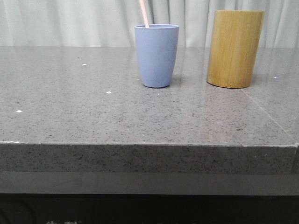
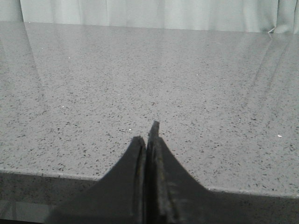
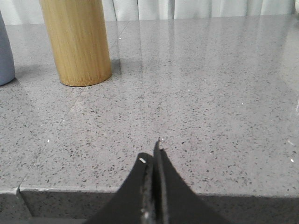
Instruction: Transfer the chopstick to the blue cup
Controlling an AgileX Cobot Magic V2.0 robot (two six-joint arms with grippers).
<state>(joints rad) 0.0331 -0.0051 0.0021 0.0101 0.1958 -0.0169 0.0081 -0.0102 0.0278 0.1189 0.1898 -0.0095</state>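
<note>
Chopstick (image 1: 144, 14) stands in blue cup (image 1: 156, 56).
Bamboo cylinder (image 1: 235, 49) stands right of it on worktop (image 1: 93, 116). Left end effector (image 2: 148, 140) and right end effector (image 3: 155, 156): fingers pressed together, empty.

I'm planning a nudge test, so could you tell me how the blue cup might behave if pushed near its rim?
The blue cup tapers to a narrower base, so a rim-level push would likely tip it rather than slide it. It looks like thin plastic, probably light. The chopstick leaning inside rises above the rim, which may add a little top weight. The polished stone table may let it skid.
</note>
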